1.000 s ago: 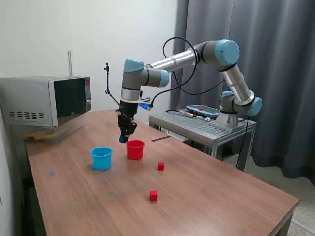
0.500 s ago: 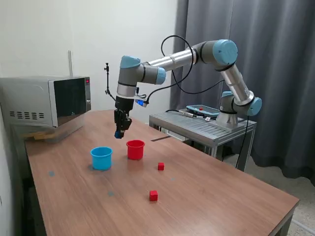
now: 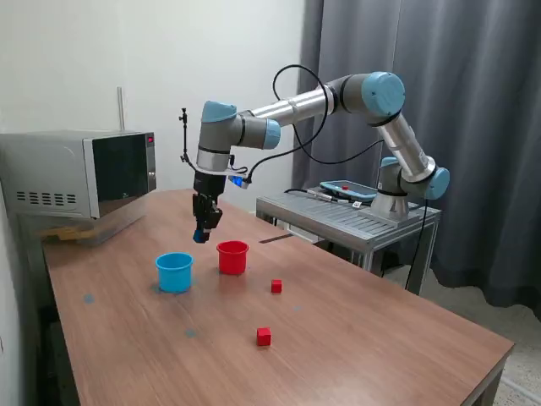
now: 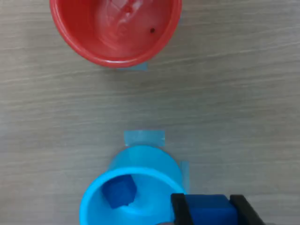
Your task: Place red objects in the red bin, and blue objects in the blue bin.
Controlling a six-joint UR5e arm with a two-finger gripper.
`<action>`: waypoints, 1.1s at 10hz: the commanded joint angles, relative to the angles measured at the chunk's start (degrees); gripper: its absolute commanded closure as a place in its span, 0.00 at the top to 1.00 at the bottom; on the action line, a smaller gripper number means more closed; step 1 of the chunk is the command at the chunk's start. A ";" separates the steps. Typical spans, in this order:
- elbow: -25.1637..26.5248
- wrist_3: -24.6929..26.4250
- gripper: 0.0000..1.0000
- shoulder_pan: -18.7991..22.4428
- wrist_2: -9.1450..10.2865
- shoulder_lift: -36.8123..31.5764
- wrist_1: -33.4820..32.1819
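My gripper [image 3: 201,235] hangs above the table, shut on a dark blue cube [image 4: 208,213] that shows between its black fingers [image 4: 178,211] in the wrist view. It is between and behind the blue bin [image 3: 174,271] and the red bin [image 3: 232,256], higher than both. In the wrist view the blue bin [image 4: 136,187] holds another blue cube [image 4: 119,191], and the red bin [image 4: 116,29] looks empty. Two red cubes lie on the wood: one [image 3: 276,286] near the red bin, one [image 3: 264,337] closer to the front.
A microwave [image 3: 80,173] stands at the table's back on the exterior view's left. A metal cart [image 3: 347,216] with the arm's base sits behind the table on the exterior view's right. Blue tape marks [image 4: 143,137] lie by the cups.
My gripper has risen and moved toward the exterior view's left, from just over the red bin to a spot nearer the blue bin, still holding the blue cube.
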 commanded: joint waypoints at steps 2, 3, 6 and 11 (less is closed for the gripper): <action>-1.06 0.00 0.00 -0.96 0.05 1.13 0.18; -1.33 0.00 0.00 -1.40 0.05 1.48 0.18; -3.70 0.09 0.00 -1.93 -0.65 3.41 0.09; -5.28 0.09 0.00 -1.85 -0.48 5.79 0.09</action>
